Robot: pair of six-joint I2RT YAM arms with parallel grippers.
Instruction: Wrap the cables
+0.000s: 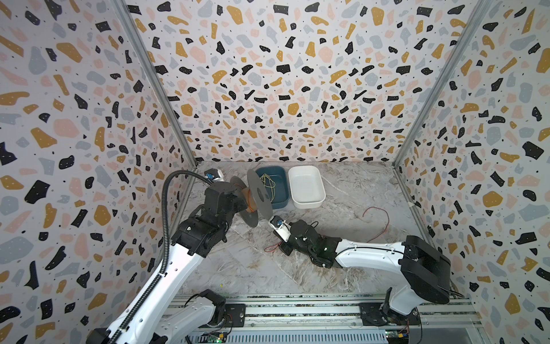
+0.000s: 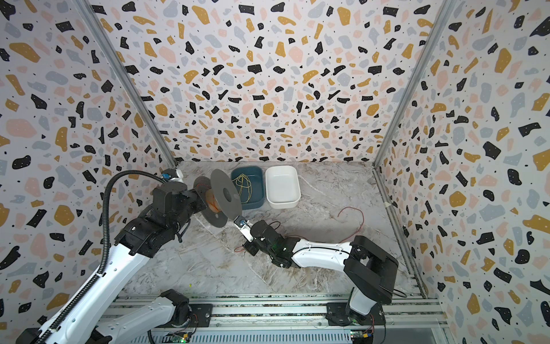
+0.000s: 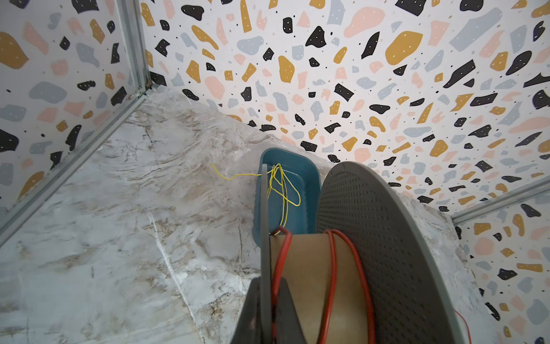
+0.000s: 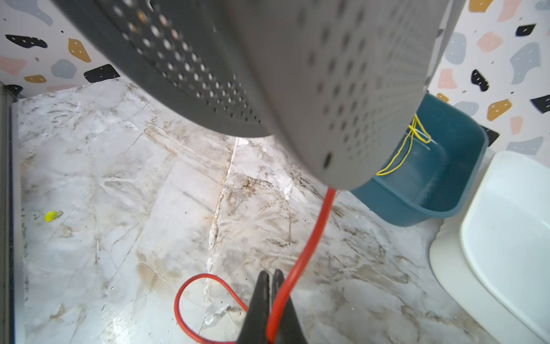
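Clamping one flange of the spool (image 3: 387, 238), my left gripper (image 3: 269, 300) is closed tight on it above the desk (image 1: 238, 268). A few turns of the cables (image 4: 312, 238) ring its cardboard core. My right gripper (image 4: 270, 286), at five o'clock from the spool, is pinched on the red strand. The loose tail lies on the desk toward three o'clock.

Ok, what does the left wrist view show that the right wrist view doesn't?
Left wrist only: the spool's cardboard core with red cable turns, and the left gripper clamped on one spool flange. Right wrist only: the white bin, and the right gripper pinching the cable. Both: the cable, blue bin, yellow wire, perforated flange.
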